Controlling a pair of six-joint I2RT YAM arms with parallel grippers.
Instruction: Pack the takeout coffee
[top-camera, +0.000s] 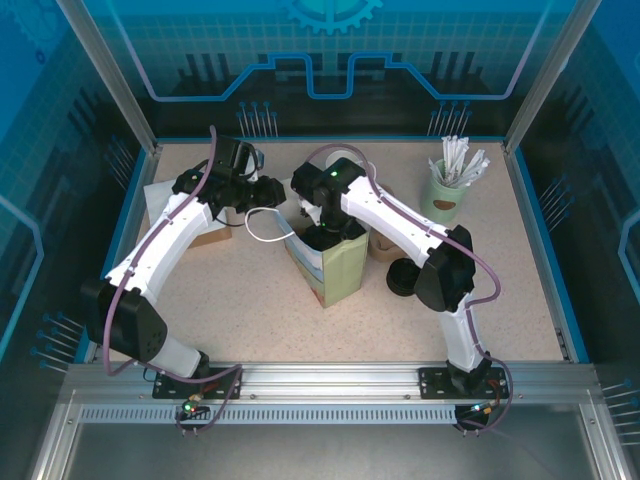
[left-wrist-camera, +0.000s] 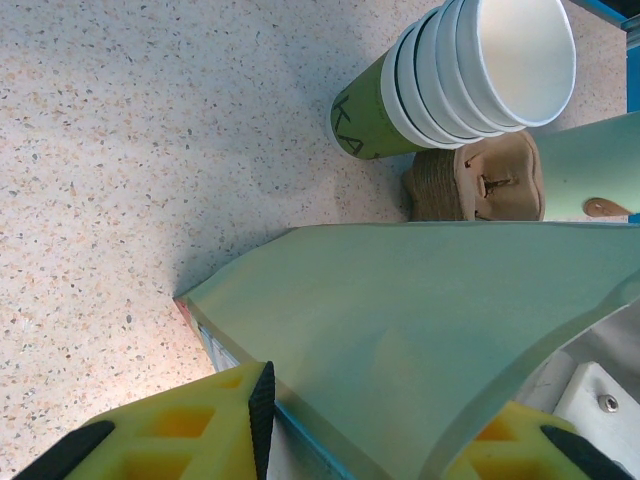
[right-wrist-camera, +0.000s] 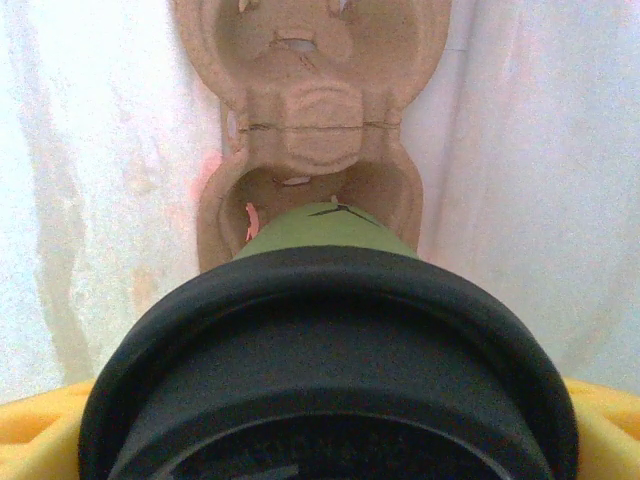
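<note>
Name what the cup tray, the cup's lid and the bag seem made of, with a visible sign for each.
Cup tray: likely moulded paper pulp, matt brown, fibrous, pressed wells. Lid: probably plastic, black, smooth, faint sheen. Bag: seemingly paper, pale green, matt, holding crisp folds.

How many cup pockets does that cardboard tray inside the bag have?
2: one pocket at the tray's far end, one nearer, just beyond the green cup. Others may be hidden.

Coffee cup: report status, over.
Left gripper part open at bag rim. Right gripper grips lidded cup inside bag, above cardboard carrier. Slot beneath looks clear.
</note>
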